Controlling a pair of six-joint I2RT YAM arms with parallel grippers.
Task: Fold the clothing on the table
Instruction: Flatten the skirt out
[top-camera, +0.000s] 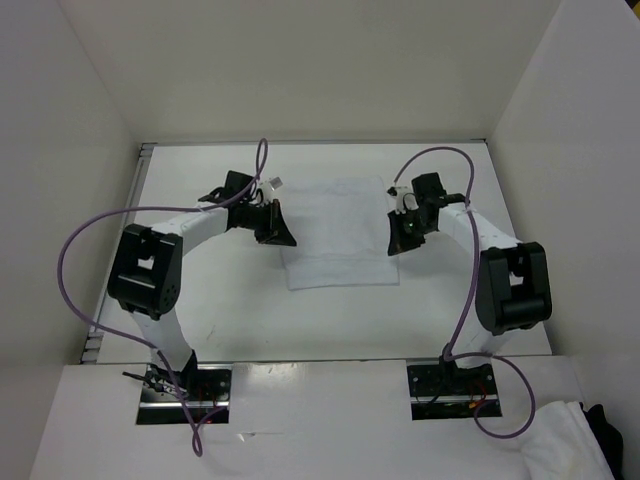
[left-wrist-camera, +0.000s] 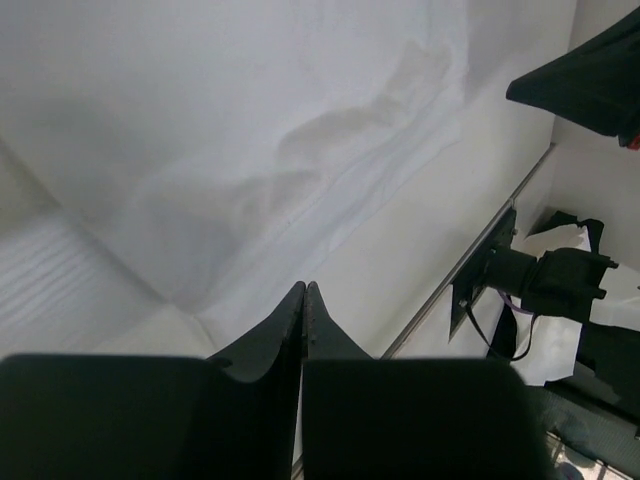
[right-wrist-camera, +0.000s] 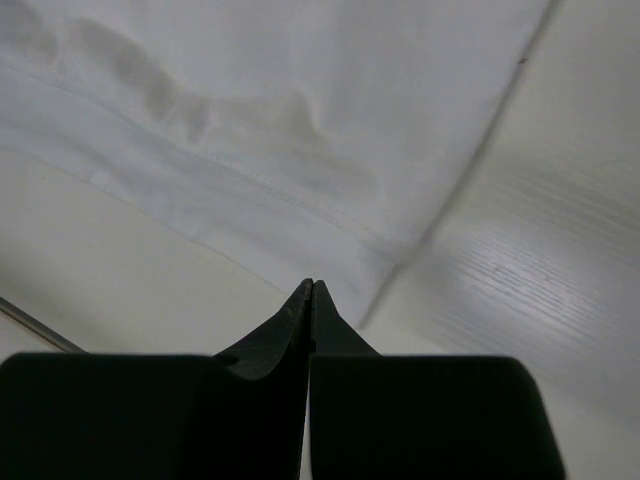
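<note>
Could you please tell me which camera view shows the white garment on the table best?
The top external view: the whole clothing lies flat on the table between the left hand and right hand. Each wrist view shows only a close-up stretch of its edge and a corner.

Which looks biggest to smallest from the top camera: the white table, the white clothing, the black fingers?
1. Flat matte white table.
2. Thin plain white clothing.
3. Left black fingers and right black fingers: they look alike, no ranking.
</note>
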